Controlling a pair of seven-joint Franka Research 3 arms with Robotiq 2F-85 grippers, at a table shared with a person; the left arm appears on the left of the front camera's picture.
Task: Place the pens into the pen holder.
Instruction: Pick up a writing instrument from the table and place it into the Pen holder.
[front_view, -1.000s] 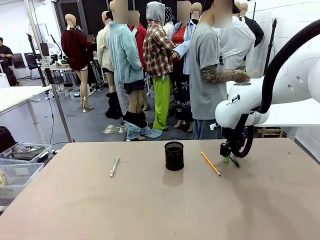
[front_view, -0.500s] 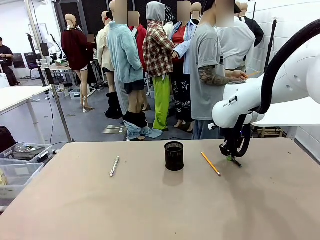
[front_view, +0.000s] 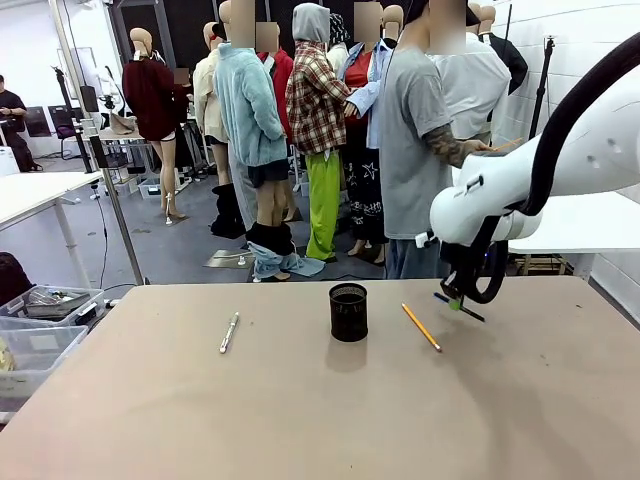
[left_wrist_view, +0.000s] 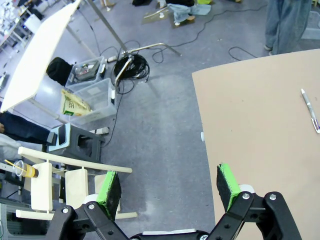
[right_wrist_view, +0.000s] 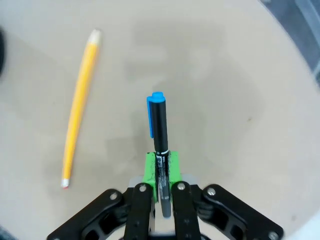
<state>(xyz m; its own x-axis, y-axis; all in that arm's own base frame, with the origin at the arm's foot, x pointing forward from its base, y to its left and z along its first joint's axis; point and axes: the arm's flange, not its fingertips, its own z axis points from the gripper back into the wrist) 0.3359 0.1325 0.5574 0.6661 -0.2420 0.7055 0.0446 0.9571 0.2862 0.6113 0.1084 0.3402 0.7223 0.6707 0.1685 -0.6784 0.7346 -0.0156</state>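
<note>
**Front view.** My right gripper (front_view: 456, 299) hangs low over the table (front_view: 300, 420), right of centre. It is clamped on the dark pen (front_view: 470, 313), which lies nearly level across the jaws and looks clear of the surface. The pen holder (front_view: 348, 312) stands upright mid-table, to the gripper's left. I cannot see into it from here. The yellow pencil (front_view: 421, 327) lies flat between the holder and the gripper. The silver pen (front_view: 229, 332) lies flat, well apart on the holder's far left.

**Left wrist view.** My left gripper (left_wrist_view: 169, 186) has its jaws wide apart with nothing between them. It is parked over the floor, beyond the table edge. The silver pen lies on the table at the frame's right margin.

**Right wrist view.** The green pads (right_wrist_view: 150, 167) are pinched together on the dark pen's barrel. The blue-capped end sticks out well past them. The yellow pencil lies on the table beside it, not touching.

**Step in hand, as I judge it:** carry this pen to the holder.
- Gain height first, so the pen passes over the pencil without brushing it.
- Travel slowly. The long free end could swivel in a two-pad pinch.
- Tip the wrist until the pen stands near upright, then centre the lower end over the holder's mouth.
- Lower until that end is inside the rim before letting go.
- Keep off the mesh wall. The cup looks light, and a nudge could shift or topple it.
</note>
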